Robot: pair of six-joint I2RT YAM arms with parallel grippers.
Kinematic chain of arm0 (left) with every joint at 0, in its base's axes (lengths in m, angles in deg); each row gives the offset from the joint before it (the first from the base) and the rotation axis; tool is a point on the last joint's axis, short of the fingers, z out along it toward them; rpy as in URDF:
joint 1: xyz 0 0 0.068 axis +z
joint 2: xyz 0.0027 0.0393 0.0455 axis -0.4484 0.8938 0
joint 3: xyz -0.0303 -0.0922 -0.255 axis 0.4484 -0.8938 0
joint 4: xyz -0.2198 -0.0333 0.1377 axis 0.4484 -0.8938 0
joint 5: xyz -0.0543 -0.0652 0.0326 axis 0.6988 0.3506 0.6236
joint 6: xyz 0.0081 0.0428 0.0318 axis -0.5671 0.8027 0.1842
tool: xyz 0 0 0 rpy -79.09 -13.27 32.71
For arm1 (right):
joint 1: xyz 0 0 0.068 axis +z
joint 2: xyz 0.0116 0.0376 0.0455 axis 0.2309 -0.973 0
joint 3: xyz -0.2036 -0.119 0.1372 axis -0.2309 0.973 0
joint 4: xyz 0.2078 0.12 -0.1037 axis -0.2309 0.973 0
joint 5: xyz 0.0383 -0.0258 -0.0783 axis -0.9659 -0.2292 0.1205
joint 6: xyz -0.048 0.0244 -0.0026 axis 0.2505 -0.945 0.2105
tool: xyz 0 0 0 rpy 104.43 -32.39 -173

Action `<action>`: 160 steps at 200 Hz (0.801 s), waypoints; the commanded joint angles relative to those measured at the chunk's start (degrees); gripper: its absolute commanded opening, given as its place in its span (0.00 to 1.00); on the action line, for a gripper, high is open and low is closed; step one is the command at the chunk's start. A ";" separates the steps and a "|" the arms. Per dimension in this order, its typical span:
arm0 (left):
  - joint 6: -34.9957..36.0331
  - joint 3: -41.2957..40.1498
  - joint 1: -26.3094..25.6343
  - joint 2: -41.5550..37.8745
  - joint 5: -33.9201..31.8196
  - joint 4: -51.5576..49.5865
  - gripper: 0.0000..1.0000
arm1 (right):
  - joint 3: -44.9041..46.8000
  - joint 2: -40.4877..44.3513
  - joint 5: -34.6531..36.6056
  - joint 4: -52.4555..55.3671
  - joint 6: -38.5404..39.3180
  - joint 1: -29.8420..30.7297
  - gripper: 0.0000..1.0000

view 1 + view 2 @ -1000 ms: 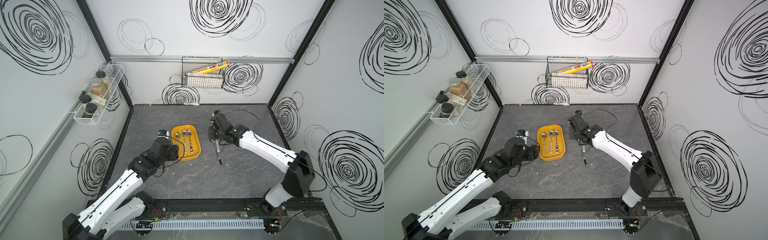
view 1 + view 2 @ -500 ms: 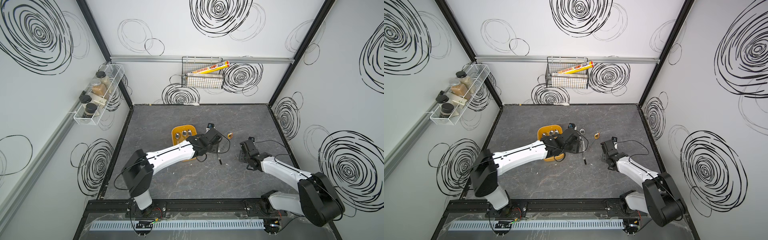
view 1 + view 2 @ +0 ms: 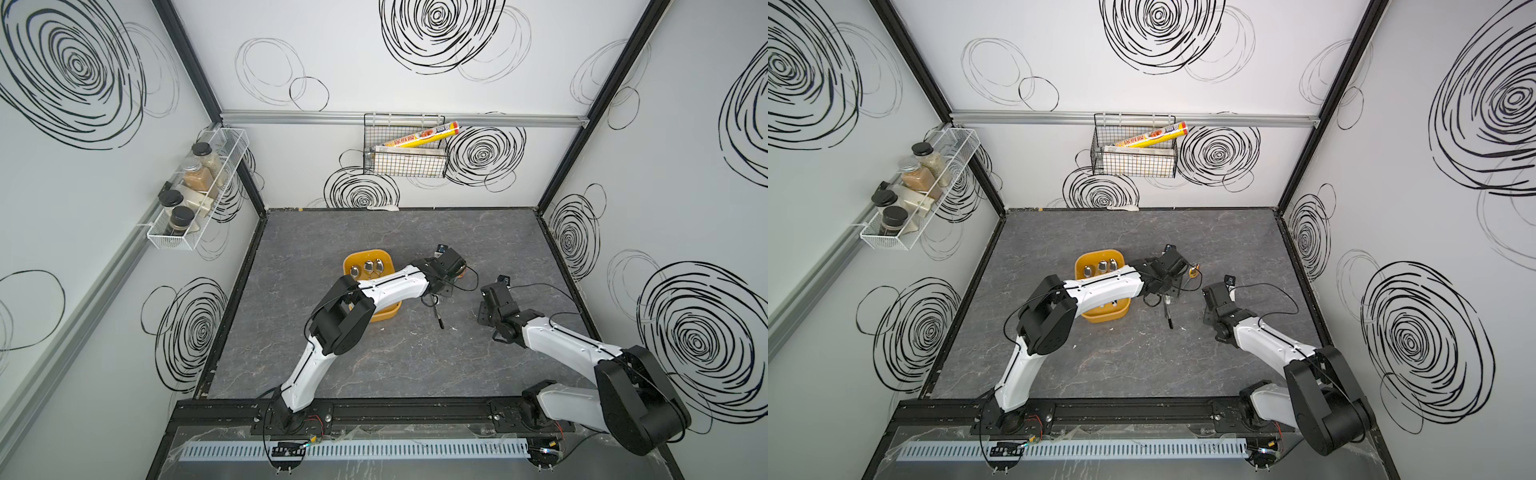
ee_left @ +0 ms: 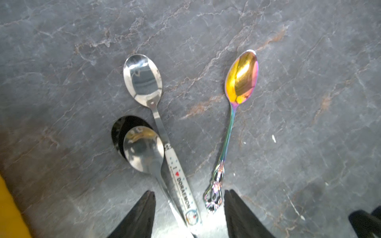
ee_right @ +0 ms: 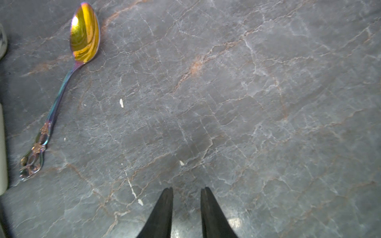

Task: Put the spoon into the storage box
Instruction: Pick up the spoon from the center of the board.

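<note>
The left arm has swung across the storage box, and the right arm has pulled back. Three spoons lie on the desk beside the box. The left gripper stands wide, straddling three handles and gripping nothing. The right gripper is narrow and empty. A pickup by the left looks next.

Left fingers now astride spoon handles

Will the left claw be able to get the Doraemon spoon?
Probably yes. The left claw is open over the handle of the Doraemon spoon, with nothing on top of it. But a plain spoon lies right against it, so both might get pinched.
</note>
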State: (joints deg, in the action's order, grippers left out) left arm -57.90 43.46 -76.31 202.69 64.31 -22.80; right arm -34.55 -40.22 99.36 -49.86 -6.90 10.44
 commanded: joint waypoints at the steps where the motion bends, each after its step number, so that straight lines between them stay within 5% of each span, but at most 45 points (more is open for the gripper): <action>1: 1.35 1.90 0.55 1.95 0.41 -1.85 0.59 | -0.35 -0.80 -0.16 -0.38 -0.57 -0.16 0.28; 160: 2.04 2.90 -0.62 8.67 1.25 -2.71 0.49 | 0.32 -0.38 -0.94 -1.44 -0.37 -0.20 0.27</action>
State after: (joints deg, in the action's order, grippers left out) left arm -55.67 46.54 -76.55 209.07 66.02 -23.74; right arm -34.55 -40.74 98.53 -50.61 -6.90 10.44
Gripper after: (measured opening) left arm 0.496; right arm 0.270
